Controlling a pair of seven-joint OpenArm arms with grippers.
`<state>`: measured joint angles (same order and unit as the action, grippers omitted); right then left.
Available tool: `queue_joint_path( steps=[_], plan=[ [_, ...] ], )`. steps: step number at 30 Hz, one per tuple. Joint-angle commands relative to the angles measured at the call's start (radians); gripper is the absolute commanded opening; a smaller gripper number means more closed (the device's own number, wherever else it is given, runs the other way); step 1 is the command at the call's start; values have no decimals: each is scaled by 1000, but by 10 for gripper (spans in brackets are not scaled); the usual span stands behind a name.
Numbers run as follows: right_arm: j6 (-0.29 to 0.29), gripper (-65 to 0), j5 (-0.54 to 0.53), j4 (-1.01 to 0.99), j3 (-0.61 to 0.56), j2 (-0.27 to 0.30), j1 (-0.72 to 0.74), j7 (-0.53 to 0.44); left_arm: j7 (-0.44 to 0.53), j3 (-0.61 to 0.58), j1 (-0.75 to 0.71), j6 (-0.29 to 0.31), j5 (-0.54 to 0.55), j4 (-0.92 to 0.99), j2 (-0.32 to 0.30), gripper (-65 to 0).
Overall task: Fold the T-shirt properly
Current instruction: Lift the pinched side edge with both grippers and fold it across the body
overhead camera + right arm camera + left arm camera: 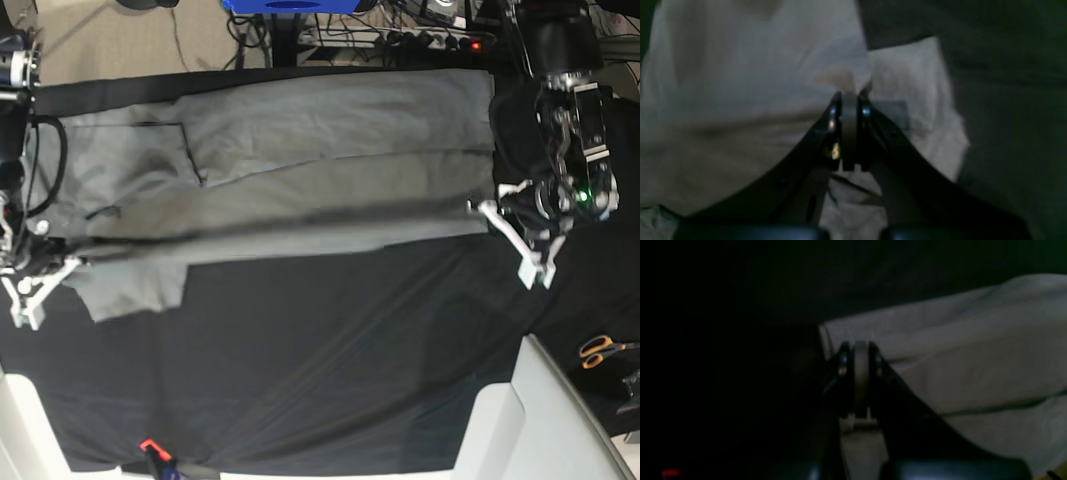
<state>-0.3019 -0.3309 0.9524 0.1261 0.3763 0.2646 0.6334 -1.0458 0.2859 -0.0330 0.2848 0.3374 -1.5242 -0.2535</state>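
You're early-to-mid fold. The T-shirt lies stretched sideways across the far half of the black cloth, spanning roughly 9 to 3 o'clock in the base view. Its long near edge looks doubled over into a lengthwise band, so by my read the first lengthwise fold is under way. One sleeve hangs out toward 7 o'clock, unfolded. Left to do, as I judge it: lay this fold down, tuck that sleeve, fold the other long side, then fold crosswise.

The left gripper has its jaws pinched together on a corner of the shirt's edge; the fabric runs off toward 2 o'clock from the tips, and dark cloth lies at 9 o'clock. In the base view that's the 3 o'clock end.

The right gripper is likewise clamped tight on fabric, with grey cloth filling 9 to 12 o'clock and a paler bunched part at 2 to 4 o'clock. That's the 9 o'clock end of the base view. Both wrist views are dim.

Orange scissors sit off the cloth at 4 o'clock, well apart.
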Motion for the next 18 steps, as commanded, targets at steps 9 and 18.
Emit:
queue_joint_path(
  steps=[9,18],
  plan=[
    [4,-650,-3,144,36,0,-92,41,9,3,-101,-3,7,-100,-17,-650],
    [4,-650,-1,262,114,-13,-205,95,9,3,-187,-3,7,-163,-19,-650]
  ],
)
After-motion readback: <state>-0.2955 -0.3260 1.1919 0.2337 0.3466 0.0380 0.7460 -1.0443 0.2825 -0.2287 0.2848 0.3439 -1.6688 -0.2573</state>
